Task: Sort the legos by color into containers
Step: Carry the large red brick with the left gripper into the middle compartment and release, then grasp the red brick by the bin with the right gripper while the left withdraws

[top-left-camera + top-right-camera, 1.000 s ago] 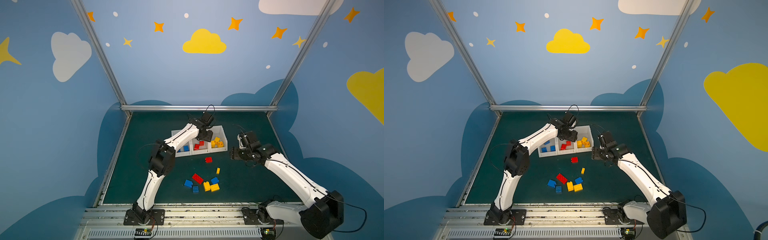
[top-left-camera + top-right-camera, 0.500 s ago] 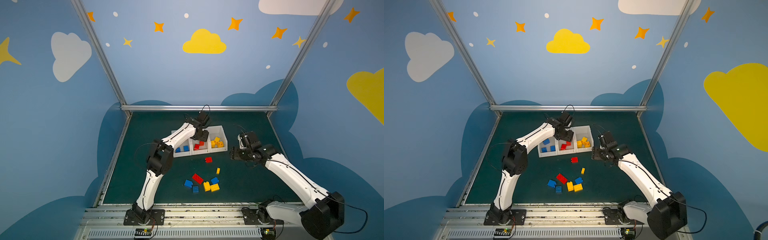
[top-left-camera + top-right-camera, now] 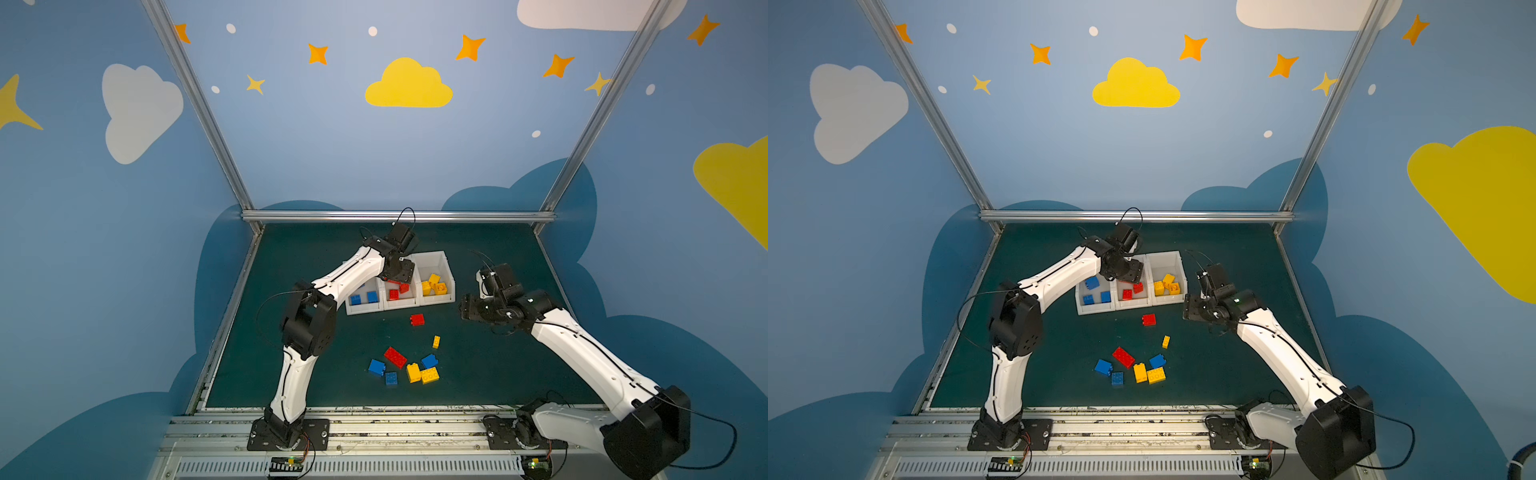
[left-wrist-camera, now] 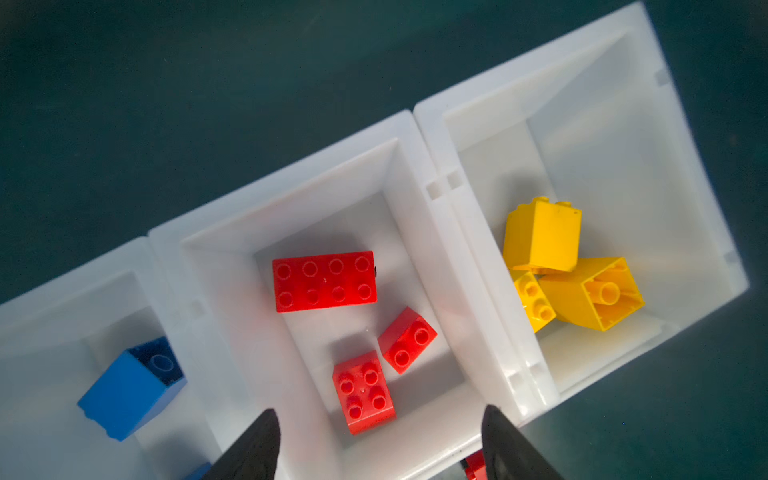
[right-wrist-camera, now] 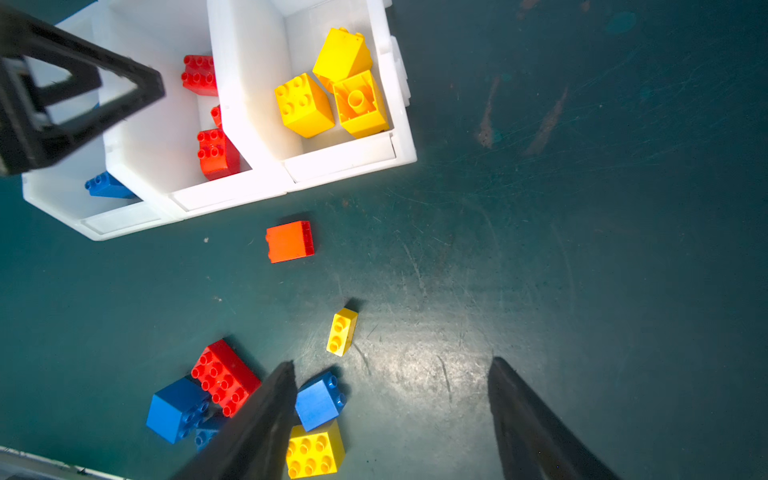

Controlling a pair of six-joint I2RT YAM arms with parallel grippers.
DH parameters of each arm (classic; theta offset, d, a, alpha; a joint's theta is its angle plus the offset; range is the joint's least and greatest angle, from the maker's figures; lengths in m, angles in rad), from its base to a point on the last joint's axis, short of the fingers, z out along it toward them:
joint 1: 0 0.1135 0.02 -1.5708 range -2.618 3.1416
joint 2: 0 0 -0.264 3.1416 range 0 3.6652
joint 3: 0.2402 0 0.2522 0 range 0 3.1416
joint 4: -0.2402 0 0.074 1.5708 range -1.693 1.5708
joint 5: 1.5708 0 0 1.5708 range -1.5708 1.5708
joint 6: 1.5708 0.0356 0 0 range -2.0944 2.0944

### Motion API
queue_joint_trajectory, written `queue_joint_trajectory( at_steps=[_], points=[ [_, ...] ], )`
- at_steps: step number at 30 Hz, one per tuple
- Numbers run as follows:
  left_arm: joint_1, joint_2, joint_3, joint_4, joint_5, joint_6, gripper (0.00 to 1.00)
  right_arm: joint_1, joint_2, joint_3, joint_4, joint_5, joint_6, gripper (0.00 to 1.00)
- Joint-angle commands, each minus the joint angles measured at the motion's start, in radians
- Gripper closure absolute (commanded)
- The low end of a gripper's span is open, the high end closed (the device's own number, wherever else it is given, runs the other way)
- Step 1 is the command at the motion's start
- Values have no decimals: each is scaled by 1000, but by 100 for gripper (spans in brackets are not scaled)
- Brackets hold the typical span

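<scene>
Left gripper (image 4: 380,441), above the middle container (image 4: 291,187), has opened and holds nothing; three red legos (image 4: 324,280) lie inside it. Right gripper (image 5: 391,365) hovers open to its right. Loose legos (image 3: 413,372) remain in front.

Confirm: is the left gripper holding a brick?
No, in the left wrist view the left gripper has its jaws apart and empty above the middle bin, where three red bricks lie.

Three bins (image 3: 401,304) stand side by side behind loose bricks (image 3: 395,357) on the table (image 3: 498,374).
</scene>
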Motion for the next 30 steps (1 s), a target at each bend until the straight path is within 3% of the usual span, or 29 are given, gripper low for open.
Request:
queue_joint_trajectory(
  at_steps=[1,15,30],
  points=[
    [13,-74,-53,31,-7,-17,23,-2,-6,-15,11,-25,-3,27],
    [71,-382,-398,142,4,-98,22,70,147,31,38,-39,-16,28],
    [140,-690,-779,210,0,-227,21,235,526,297,-60,-9,-23,30]
  ],
)
